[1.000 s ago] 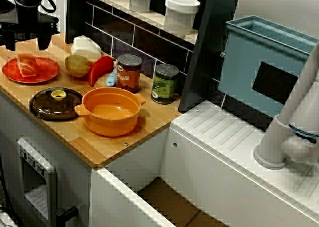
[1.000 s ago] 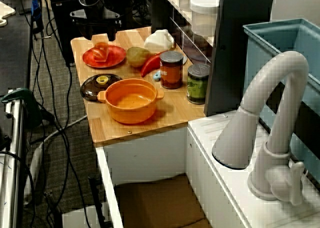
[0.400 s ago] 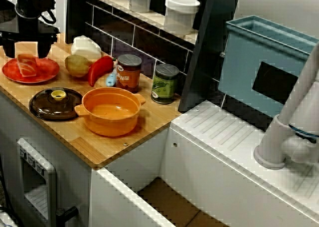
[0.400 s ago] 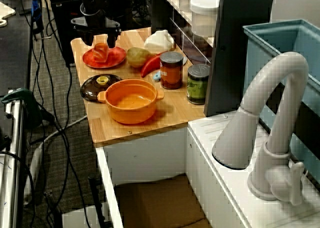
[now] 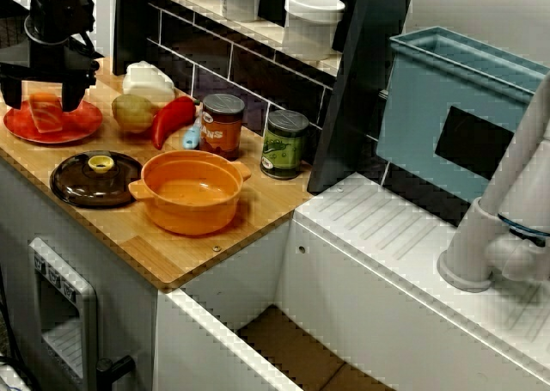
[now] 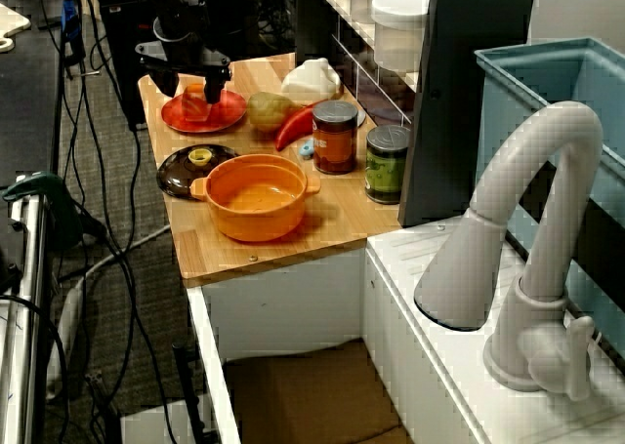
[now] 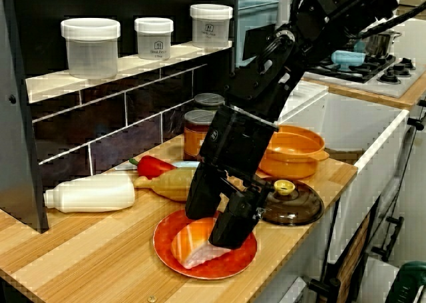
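Jaws wide open, nothing gripped. In the high view along the bench, the gripper (image 5: 41, 97) is down over the salmon (image 5: 43, 116), one finger each side of it. Salmon lies on the red plate (image 5: 84, 123) at the end of the bench (image 5: 258, 198) away from the sink, near the front edge. Just beside the plate, toward the back wall: tan veg (image 5: 132, 112), then red pepper (image 5: 172, 120), w/ the white bottle (image 5: 146, 80) behind them. Brown lid (image 5: 94, 179) w/ yellow knob sits by the front edge, next to the plate on the sink side. Orange pot (image 5: 191, 192) is just beside the lid, nearer the sink end. Red can (image 5: 223, 125) and green can (image 5: 284, 143) stand upright along the back edge.

View from behind the faucet: gripper (image 6: 190, 91) straddles the salmon (image 6: 195, 107), fingers pointing down. Plate (image 6: 231, 112) is at the far end of the bench, lid and pot nearer.

Low view from the bench end: fingers (image 7: 234, 220) apart, tips down near plate level. The front one is right against the salmon (image 7: 190, 250) at its upper right; the back one is behind it, can't tell if it touches. Salmon rests on the plate (image 7: 233, 264), close to the front edge; lid just beside the plate, pot beyond the lid.
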You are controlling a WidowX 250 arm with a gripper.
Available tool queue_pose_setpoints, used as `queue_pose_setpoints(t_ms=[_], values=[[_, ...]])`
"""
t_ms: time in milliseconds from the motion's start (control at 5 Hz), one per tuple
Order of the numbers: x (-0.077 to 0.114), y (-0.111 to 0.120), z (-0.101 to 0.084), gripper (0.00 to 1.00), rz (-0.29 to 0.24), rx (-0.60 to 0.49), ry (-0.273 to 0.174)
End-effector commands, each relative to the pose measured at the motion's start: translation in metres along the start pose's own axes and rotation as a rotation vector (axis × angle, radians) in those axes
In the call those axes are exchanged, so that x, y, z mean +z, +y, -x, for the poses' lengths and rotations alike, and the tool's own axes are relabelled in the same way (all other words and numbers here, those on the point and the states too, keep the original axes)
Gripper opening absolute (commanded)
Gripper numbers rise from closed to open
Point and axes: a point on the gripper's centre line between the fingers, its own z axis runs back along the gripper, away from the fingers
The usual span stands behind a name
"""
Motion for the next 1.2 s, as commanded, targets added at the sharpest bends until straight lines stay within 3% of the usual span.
queue_pose_setpoints(t_ms=[0, 200, 400, 800, 1000], values=[[-0.003, -0.002, -0.004, 1.0, -0.019, 0.003, -0.022], [-0.008, -0.003, -0.004, 1.0, -0.034, -0.006, -0.017], [-0.008, -0.003, -0.003, 0.0, -0.026, -0.018, -0.004], [0.0, -0.007, -0.01, 0.0, -0.021, -0.009, 0.022], [0.023, -0.012, -0.023, 0.0, 0.014, 0.006, 0.088]])
